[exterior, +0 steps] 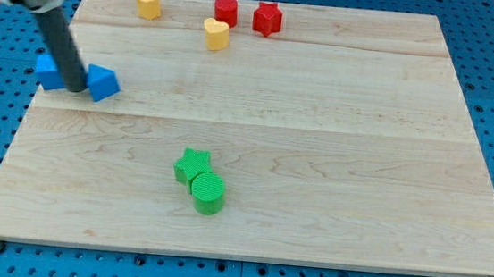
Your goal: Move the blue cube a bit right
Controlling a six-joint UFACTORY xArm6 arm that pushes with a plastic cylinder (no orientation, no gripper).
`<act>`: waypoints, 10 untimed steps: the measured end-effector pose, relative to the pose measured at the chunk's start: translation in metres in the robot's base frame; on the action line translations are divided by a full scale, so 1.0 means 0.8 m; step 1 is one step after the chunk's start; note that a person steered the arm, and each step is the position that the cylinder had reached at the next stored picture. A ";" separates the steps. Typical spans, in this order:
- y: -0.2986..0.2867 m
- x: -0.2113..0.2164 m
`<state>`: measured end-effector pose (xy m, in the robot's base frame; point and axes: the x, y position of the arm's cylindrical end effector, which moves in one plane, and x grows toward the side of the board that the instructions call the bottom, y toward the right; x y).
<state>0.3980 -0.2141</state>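
My tip (77,89) rests on the wooden board (318,145) at the view's left, between two blue blocks. A blue block (49,71), partly hidden by the rod, lies just left of the tip. A blue triangular block lies just right of the tip and seems to touch it. The dark rod rises from the tip toward the view's top left.
A yellow block (149,3), a yellow heart-like block (216,34), a red cylinder-like block (227,10) and a red star-like block (267,18) lie near the view's top. A green star (193,164) and a green cylinder (208,192) touch at lower centre.
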 end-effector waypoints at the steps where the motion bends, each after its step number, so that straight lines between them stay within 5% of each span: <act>1: 0.054 -0.022; 4: 0.153 -0.045; 5: 0.131 0.033; 6: -0.009 0.093; 7: -0.113 0.102; 8: -0.113 0.102; 10: -0.113 0.021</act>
<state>0.4148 -0.3047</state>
